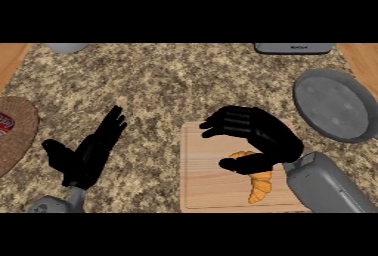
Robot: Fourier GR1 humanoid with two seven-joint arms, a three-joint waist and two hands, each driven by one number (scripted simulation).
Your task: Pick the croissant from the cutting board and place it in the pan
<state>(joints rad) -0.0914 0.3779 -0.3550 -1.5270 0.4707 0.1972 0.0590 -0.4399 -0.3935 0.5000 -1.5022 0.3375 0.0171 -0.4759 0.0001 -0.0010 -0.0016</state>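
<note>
1. Nearest me, my right forearm comes in from the lower edge. My right hand [255, 134] sits over the board [214, 185], fingers curled, thumb against the upper end of the croissant [256, 182].
2. I judge the hand is closing on the croissant, not yet lifting it: the pastry's lower end trails out below the hand and looks to lie flat on the board. I cannot tell how much of its top is enclosed, since the palm hides it.
3. My left hand [87, 152] rests well to the left of the right one, fingers straight and up, holding nothing. It looks parked to keep out of the working arm's way.
4. The board lies under and just below my right hand, a pale wooden slab giving the croissant a flat base to be pinched from.
5. The pan [334, 106], grey and round, sits beyond and to the right of my right hand, near enough for a short carry up and rightward.
6. The tabletop [162, 80] is speckled brown stone. A woven mat [18, 132] lies beyond my left hand at the far left edge.
7. Farthest off, two grey things sit partly cut off at the top edge; I cannot tell what they are.
</note>
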